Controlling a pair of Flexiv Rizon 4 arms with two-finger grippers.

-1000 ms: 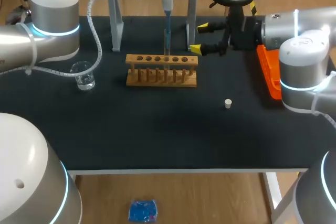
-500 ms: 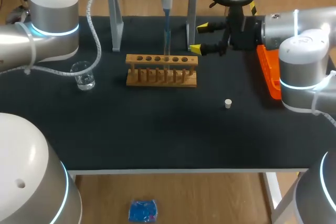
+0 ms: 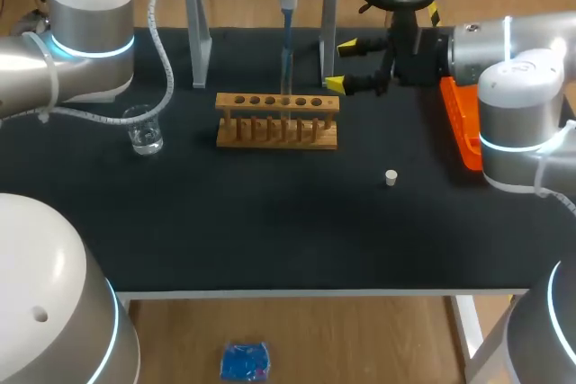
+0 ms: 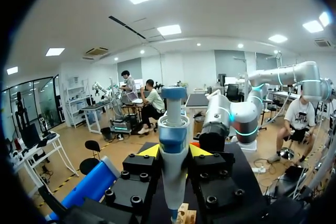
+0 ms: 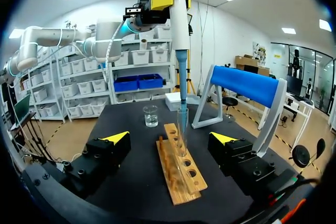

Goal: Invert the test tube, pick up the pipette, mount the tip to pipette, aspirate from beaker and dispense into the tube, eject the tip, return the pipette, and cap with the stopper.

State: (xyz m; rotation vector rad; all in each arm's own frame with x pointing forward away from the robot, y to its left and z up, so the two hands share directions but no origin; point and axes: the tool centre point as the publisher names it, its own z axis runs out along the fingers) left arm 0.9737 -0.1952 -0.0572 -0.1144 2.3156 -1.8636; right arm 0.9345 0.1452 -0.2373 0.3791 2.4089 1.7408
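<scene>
Left of bench (image 3: 270,222): glass beaker (image 3: 144,129), a little clear liquid in the bottom, well apart from everything else.

Far middle: left fingers (image 4: 174,151) clamped on the pipette (image 3: 288,2), gripping the body just below the blue head and holding it upright. Tip (image 5: 182,109) lowered into the mouth of the tube (image 5: 181,129), which stands upright in the wooden rack (image 3: 277,132). Dispense step, by the look of it.

Handling, judged: pipette light, stiff, smooth plastic; best taken on the thick upper body, as now, never by the thin tip, which would flex or pop off. Tube thin glass, slippery, loose in its hole; easily tipped by a sideways nudge from the tip.

Just right of the rack: right fingers (image 3: 342,65) wide apart, holding nothing, pointed at the tube.

Nearer, right of middle: small white stopper (image 3: 391,177) alone on the bench. Light, probably rubbery, apt to roll; take by its sides. Far right edge: orange tray (image 3: 461,128).

Writing: none legible on the pipette, rack or beaker.
</scene>
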